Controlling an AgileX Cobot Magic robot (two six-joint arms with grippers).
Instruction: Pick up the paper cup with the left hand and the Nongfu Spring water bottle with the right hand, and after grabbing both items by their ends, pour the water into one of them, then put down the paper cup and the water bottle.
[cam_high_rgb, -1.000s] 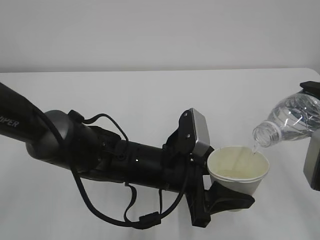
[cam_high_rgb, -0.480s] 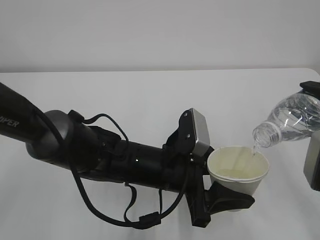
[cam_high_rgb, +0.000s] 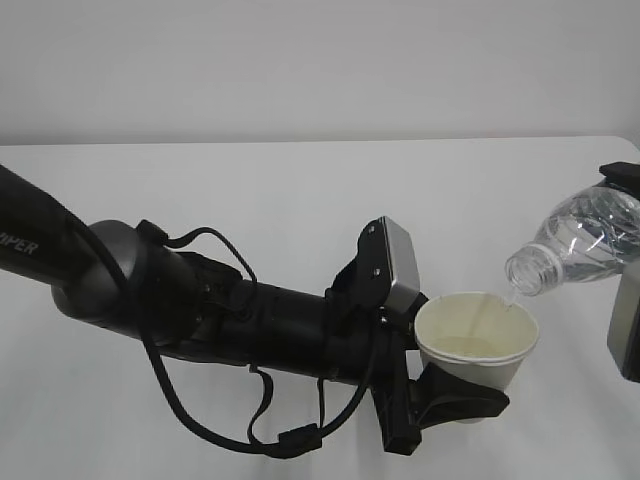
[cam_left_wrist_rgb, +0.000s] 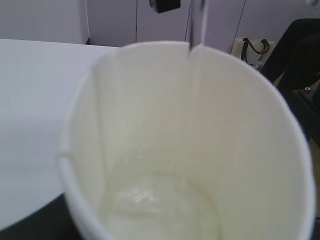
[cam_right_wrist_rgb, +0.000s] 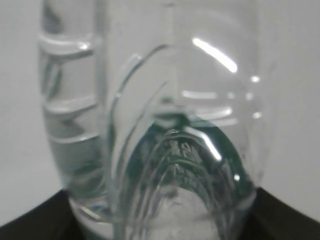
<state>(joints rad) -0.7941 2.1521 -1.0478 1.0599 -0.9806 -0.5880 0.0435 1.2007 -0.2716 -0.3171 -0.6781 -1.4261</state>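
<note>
My left gripper (cam_high_rgb: 455, 393) is shut on the lower part of the white paper cup (cam_high_rgb: 478, 345) and holds it upright above the table. In the left wrist view the cup (cam_left_wrist_rgb: 225, 125) fills the frame, with a shallow pool of water (cam_left_wrist_rgb: 150, 200) at its bottom. My right gripper (cam_high_rgb: 628, 248) at the right edge is shut on the base end of the Nongfu Spring water bottle (cam_high_rgb: 578, 238). The bottle is tilted, with its open mouth just over the cup's far rim. A thin stream of water (cam_high_rgb: 511, 296) runs into the cup. The bottle (cam_right_wrist_rgb: 170, 115) blocks the right wrist view.
The white table (cam_high_rgb: 280, 200) runs back to a plain pale wall. My thick left arm (cam_high_rgb: 200, 310) with looping cables lies across the lower left. Beyond the table's edge, the left wrist view shows grey-purple panels, a power strip with plugs and dark shapes.
Neither arm has moved. Water keeps trickling from the bottle into the cup.
</note>
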